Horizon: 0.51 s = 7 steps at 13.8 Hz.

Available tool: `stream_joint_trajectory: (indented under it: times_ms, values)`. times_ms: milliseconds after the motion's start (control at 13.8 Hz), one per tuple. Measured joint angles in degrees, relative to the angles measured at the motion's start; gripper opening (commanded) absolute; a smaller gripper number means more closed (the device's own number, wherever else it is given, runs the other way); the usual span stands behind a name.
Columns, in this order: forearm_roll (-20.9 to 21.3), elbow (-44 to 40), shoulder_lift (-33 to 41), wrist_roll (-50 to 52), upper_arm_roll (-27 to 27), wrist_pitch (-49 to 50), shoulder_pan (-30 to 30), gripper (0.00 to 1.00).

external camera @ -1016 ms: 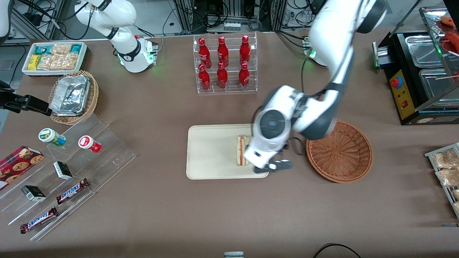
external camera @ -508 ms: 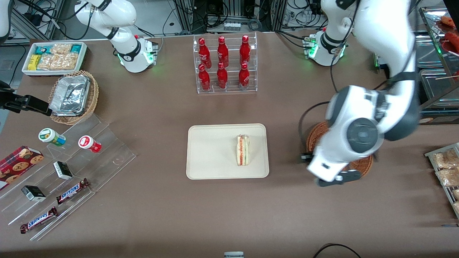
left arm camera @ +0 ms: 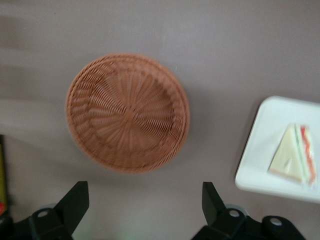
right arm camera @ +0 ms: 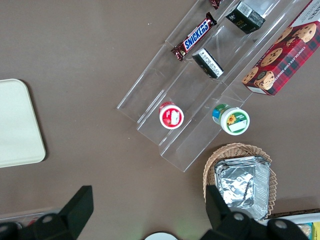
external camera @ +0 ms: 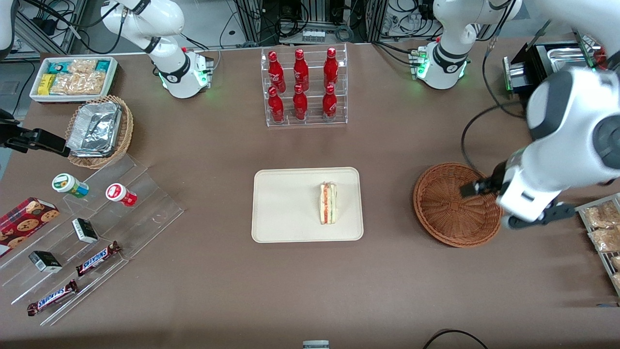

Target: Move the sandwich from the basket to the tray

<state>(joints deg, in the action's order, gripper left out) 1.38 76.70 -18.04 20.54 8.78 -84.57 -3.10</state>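
Front view, near to far.

Lower left of frame: two Snickers bars point(external camera: 75, 278), small dark boxes point(external camera: 45, 261) and a cookie box point(external camera: 24, 224) on clear stepped risers point(external camera: 145, 203); two capped cups point(external camera: 70, 185) on the upper steps.

Centre of frame: tray point(external camera: 286, 206), cream, flat on the bench point(external camera: 339, 291). Sandwich point(external camera: 328, 203) lies on the tray, near the edge that faces the basket, filling edge red and green, nothing touching it.

Right of centre: basket point(external camera: 450, 206), reddish-brown wicker, standing apart from the tray, nothing in it.

Right of frame: end effector point(external camera: 516, 206), raised above the bench over the basket's rim at the working arm's end, well apart from the sandwich. Its fingers point(left arm camera: 75, 200) stand wide apart in the wrist view, holding nothing; basket point(left arm camera: 127, 112) and a tray point(left arm camera: 260, 150) corner with the sandwich point(left arm camera: 295, 160) show below them.

Right edge: snack bags on a wire rack point(external camera: 600, 228).

Upper left of frame: tan basket with foil containers point(external camera: 97, 128); farther, a white bin of snack packets point(external camera: 72, 77).

Upper centre: clear rack of six red bottles point(external camera: 302, 87).

Upper right: black food warmer point(external camera: 562, 97).
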Motion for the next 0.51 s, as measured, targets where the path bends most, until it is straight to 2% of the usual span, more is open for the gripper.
stream_joint_trajectory:
  times_ms: [290,508]
  values:
    - [0.00,1.16,7.52,-5.94,-0.07,8.72,0.68,1.00]
    - [0.00,1.79,10.44,-7.64,-3.05,12.46,0.77,1.00]
